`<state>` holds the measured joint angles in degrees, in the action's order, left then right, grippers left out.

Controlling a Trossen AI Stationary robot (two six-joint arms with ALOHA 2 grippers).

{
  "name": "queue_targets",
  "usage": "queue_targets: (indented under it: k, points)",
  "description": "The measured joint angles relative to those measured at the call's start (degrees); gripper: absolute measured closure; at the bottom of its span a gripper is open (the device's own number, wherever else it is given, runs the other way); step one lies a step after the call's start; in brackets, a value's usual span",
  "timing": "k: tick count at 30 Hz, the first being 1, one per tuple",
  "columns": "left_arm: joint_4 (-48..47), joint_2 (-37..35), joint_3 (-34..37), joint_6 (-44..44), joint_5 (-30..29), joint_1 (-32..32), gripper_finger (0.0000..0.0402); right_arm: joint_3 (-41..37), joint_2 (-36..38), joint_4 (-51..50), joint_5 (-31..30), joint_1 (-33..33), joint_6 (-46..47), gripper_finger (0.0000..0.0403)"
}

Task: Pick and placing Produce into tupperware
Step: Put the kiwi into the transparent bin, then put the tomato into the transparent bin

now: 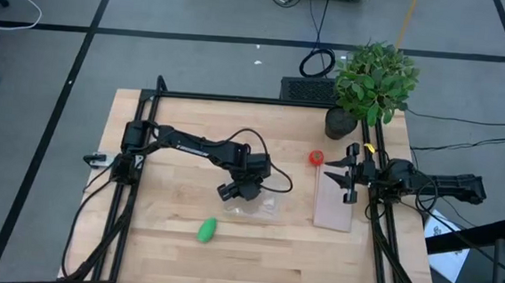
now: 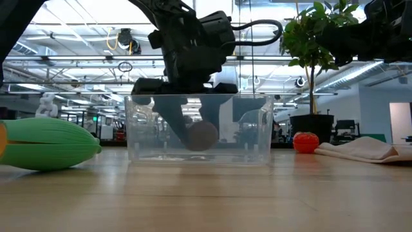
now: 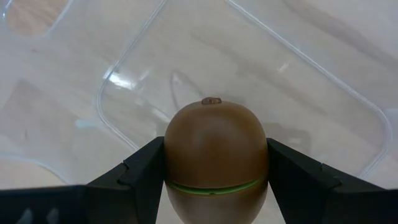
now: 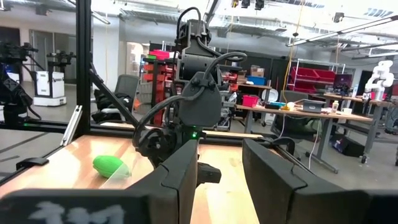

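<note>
My left gripper (image 1: 247, 188) reaches down into the clear tupperware (image 2: 199, 129) at the table's middle, shut on the brown kiwi (image 3: 216, 149). The kiwi shows through the container's wall in the low view (image 2: 201, 136), a little above the floor. The green oblong piece (image 1: 207, 230) lies on the table nearer the front, left of the tupperware. The red tomato (image 1: 316, 157) sits on the table by the whitish panel. My right gripper (image 1: 350, 176) is open and empty at the table's right side, over the panel. My left gripper pinches the kiwi's two opposite sides (image 3: 171, 163) between its two fingers (image 3: 140, 171), about its middle. The fingers come from above, pointing down into the tupperware. The kiwi hangs inside the container; whether it touches the floor, I cannot tell.
A flat whitish panel (image 1: 335, 199) lies at the right of the table. A potted leafy plant (image 1: 372, 83) stands at the far right corner. Bare wood lies along the near edge and at the left.
</note>
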<state>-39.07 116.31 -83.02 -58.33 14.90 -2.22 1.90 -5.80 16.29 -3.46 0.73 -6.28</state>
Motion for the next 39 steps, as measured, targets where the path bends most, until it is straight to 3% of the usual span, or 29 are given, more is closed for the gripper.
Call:
queue_targets:
  k: [5, 14, 23, 39]
  points:
    - [-1.0, 0.0, 0.0, 1.6, 0.2, 0.0, 0.0157, 0.0, 0.0, 0.2, 0.0, 0.0, 0.0, 0.0282]
    - [-1.0, 0.0, 0.0, 3.0, -0.3, 0.3, 0.0106, 0.0, 0.0, 0.2, 0.0, 0.0, 0.0, 0.0282]
    - [-1.2, 0.0, -0.4, 2.9, -4.1, 0.4, 0.0123, 0.0, 0.0, 0.2, 0.0, 0.0, 0.0, 0.0282]
    - [-14.8, -0.1, -14.8, 5.2, -6.4, 0.5, 0.0131, 0.0, 0.0, 0.2, 0.0, 0.0, 0.0, 0.0282]
